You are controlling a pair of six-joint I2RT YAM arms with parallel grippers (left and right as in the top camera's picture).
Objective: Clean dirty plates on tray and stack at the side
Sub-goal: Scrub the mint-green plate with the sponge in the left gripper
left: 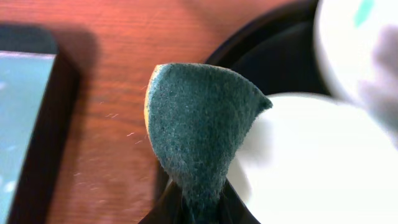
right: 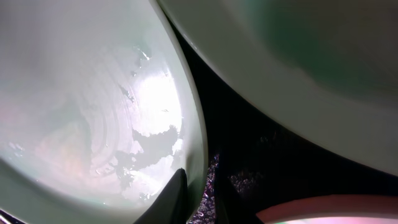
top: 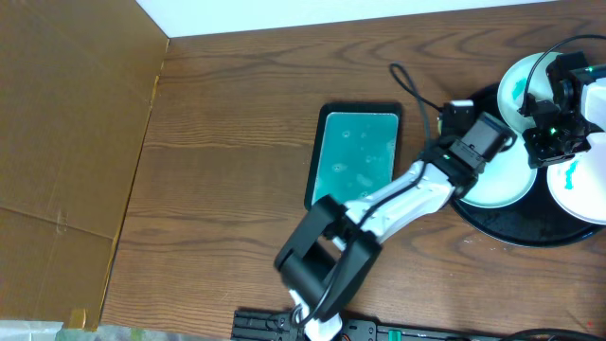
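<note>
The black tray [top: 516, 227] at the right holds three white plates. One plate [top: 519, 87] at the back has a turquoise smear, and so does one [top: 582, 185] at the right. The near-left plate [top: 492, 188] looks wet and white. My left gripper [top: 500, 144] is shut on a green sponge [left: 199, 118], held just above the edge of that plate [left: 317, 168], by the tray rim [left: 249, 43]. My right gripper [right: 200, 198] is shut on the rim of a wet plate [right: 87, 93]; in the overhead view it [top: 544, 147] sits between the plates.
A small rectangular teal tray [top: 356, 152] with a black edge lies left of the black tray and shows in the left wrist view [left: 22, 124]. Brown cardboard [top: 66, 123] covers the table's left side. A black cable [top: 417, 90] runs along my left arm.
</note>
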